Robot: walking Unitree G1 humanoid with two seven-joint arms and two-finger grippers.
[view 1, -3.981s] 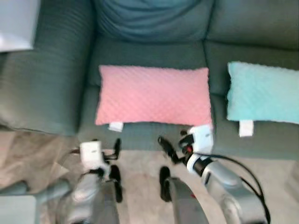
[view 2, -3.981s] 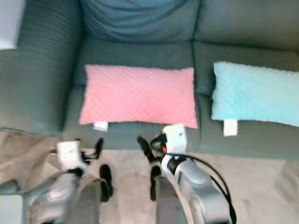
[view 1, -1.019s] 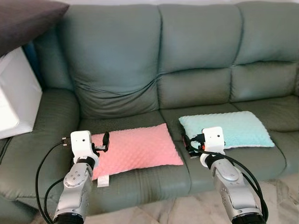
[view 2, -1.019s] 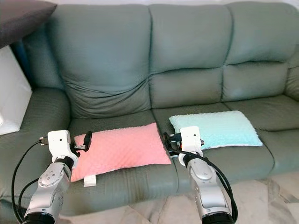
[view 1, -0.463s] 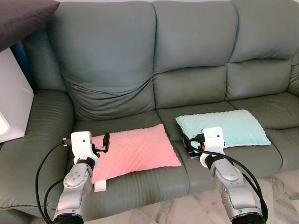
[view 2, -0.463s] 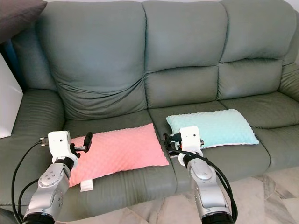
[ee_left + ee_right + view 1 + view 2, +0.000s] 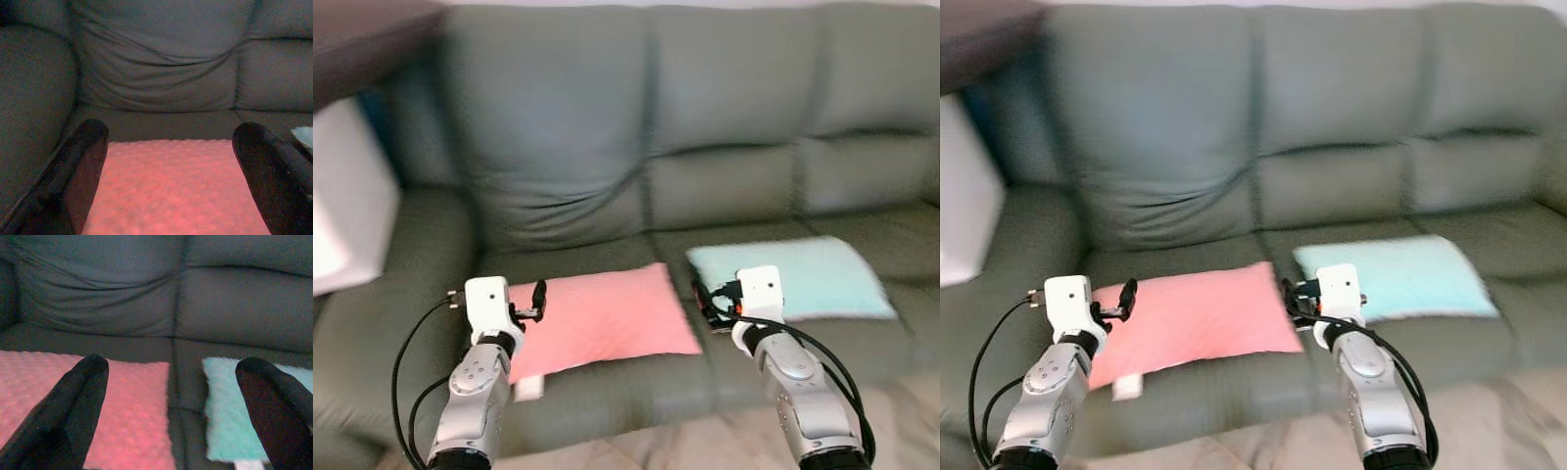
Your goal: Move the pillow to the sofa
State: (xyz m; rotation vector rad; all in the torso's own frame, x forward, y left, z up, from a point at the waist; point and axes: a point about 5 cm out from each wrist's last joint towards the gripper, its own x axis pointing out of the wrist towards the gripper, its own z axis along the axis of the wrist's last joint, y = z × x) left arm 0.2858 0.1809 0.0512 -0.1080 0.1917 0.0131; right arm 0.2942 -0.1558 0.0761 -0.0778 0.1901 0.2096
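A pink pillow [image 7: 607,318] lies flat on the left seat cushion of the grey-green sofa [image 7: 568,157]; it also shows as the pink pillow [image 7: 176,186]. A mint pillow [image 7: 803,279] lies on the middle seat beside it. My left gripper [image 7: 538,294] is raised in front of the pink pillow's left end, open and holding nothing. My right gripper [image 7: 705,299] hovers before the gap between the two pillows, open too. In the right wrist view the pink pillow [image 7: 132,406] and the mint pillow [image 7: 230,406] lie beyond the spread fingers [image 7: 78,401].
A white box-like object [image 7: 342,206] stands at the sofa's left arm, with a dark cushion [image 7: 362,39] above it. Pale marble floor [image 7: 705,446] runs along the sofa's front edge.
The camera has risen from looking down at the seat to facing the whole sofa, and the picture is now blurred from motion. Both pillows lie as before. Both grippers stay open and raised.
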